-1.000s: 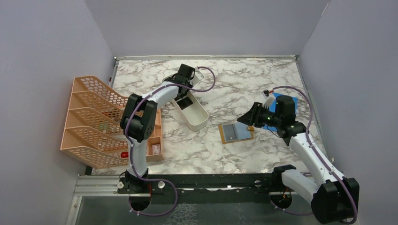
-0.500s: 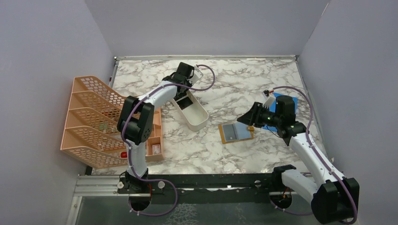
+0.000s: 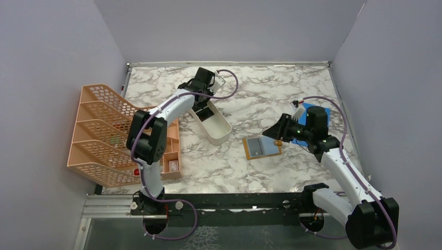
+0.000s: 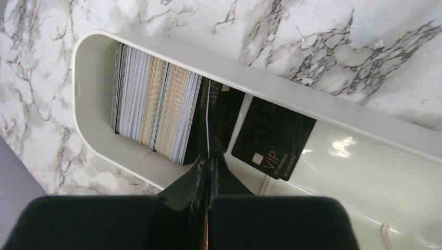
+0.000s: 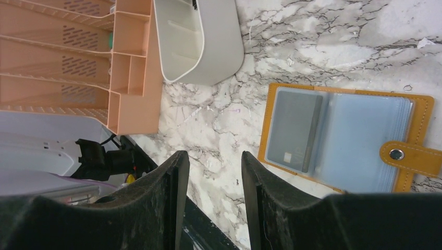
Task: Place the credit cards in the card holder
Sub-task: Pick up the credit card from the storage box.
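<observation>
Edges and clearance: the marble worktop (image 3: pixel 260 88) is enclosed by plain pale walls on three sides. A peach mesh rack (image 3: pixel 99 135) takes up its left edge. A white tray (image 4: pixel 323 107) lies at an angle just beside the rack. A blue sheet (image 3: pixel 307 108) lies near the right edge, partly hidden by the right arm. Bare marble lies between the tray and the card holder (image 5: pixel 344 138).

Task items: the card holder lies open and flat, right of the tray and apart from it, with its snap tab (image 5: pixel 409 156) folded out. A grey card (image 5: pixel 294 130) sits in its left clear pocket. The credit cards (image 4: pixel 154 114) stand on edge, packed into the tray's rounded far end. Two overlapping loose black cards lie flat on the tray floor just beside them.

Arms: the left arm reaches forward over the tray. The left gripper (image 4: pixel 208 156) points down into it, jaws pinched together on the near edge of the upright black card (image 4: pixel 226 112) at the end of the stack. The right arm is bent over the holder. The right gripper (image 5: pixel 213 156) is held above the worktop beside the holder, jaws partly apart and holding nothing.
</observation>
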Robot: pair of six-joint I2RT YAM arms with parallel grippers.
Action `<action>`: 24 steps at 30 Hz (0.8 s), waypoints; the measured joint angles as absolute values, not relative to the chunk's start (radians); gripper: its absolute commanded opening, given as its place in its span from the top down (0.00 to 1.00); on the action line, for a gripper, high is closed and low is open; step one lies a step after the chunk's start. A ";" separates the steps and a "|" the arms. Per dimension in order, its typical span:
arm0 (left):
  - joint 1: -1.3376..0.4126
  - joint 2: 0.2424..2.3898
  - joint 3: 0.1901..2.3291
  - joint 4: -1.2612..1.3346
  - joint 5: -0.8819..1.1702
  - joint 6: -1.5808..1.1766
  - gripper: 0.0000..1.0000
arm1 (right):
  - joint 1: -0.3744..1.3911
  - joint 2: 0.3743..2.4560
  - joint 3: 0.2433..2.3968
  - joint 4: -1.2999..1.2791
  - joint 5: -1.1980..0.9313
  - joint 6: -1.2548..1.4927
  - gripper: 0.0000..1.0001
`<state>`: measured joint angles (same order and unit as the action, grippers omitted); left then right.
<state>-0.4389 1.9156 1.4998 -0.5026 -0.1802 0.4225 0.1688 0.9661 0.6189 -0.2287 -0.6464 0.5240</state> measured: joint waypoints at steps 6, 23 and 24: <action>-0.439 1.808 1.509 -0.562 -0.102 0.302 1.00 | 0.169 0.949 0.583 -0.173 -0.709 0.552 0.53; -0.441 1.329 1.028 0.062 0.534 -0.563 1.00 | 0.169 0.859 0.482 0.261 -0.866 0.855 0.58; -0.450 1.326 0.973 0.134 0.557 -0.641 1.00 | 0.169 0.849 0.481 0.283 -0.868 0.870 0.59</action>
